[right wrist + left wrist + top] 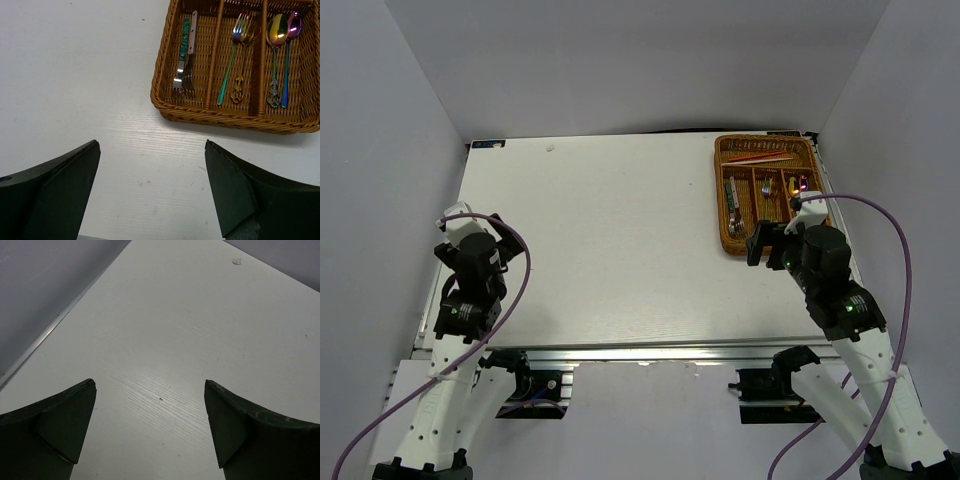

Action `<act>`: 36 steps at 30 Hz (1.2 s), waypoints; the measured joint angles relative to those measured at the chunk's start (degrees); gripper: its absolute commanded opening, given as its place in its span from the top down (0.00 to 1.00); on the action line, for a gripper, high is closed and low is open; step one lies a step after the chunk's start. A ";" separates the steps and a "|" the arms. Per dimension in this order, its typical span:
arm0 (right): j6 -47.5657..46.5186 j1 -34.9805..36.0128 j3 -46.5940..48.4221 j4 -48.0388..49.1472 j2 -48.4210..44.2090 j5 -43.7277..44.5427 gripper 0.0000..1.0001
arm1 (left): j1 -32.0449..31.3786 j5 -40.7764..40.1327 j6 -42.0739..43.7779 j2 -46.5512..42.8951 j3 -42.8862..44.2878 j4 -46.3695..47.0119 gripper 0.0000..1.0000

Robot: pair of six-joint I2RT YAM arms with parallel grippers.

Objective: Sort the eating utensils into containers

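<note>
The wicker tray (724, 235) is seen at the far right corner of the table (610, 250), and all visible utensils are held inside it. In the right wrist view, two spoons (276, 31) are laid side by side in the right long slot, bowls toward the far edge, one gold-toned and one purple. In the middle slot, two forks (242, 31) are laid together, one with a teal handle and one with an ornate gold handle. In the left slot, a green-handled piece (185, 37) is laid beside a pale-handled one, with silver tines at the near end. Red chopsticks (765, 157) are seen in the crosswise slot at the far end.

The right gripper (150, 145) is held open and empty above bare table, just before the tray's near left corner. The left gripper (149, 385) is likewise spread apart with nothing between its fingers, above bare table near the left edge, well apart from the tray.
</note>
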 measured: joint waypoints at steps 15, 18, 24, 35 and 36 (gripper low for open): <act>1.25 0.00 -1.90 1.11 0.48 1.46 0.11 | 0.00 0.81 -0.02 -0.09 -0.11 0.02 0.02; 1.49 0.00 -2.34 1.46 0.46 1.53 0.11 | 0.00 0.81 -0.04 -0.09 -0.11 0.02 0.02; 1.70 0.00 -2.54 1.51 0.48 1.95 0.11 | 0.00 0.79 -0.07 -0.20 -0.11 0.02 0.02; 2.29 0.02 -5.62 1.01 -5.11 5.11 0.11 | 0.00 0.35 -0.44 -0.39 -0.11 0.00 0.02; 2.29 0.02 -5.64 1.03 -5.79 5.31 0.11 | 0.00 0.35 -0.48 -0.39 -0.11 0.00 0.02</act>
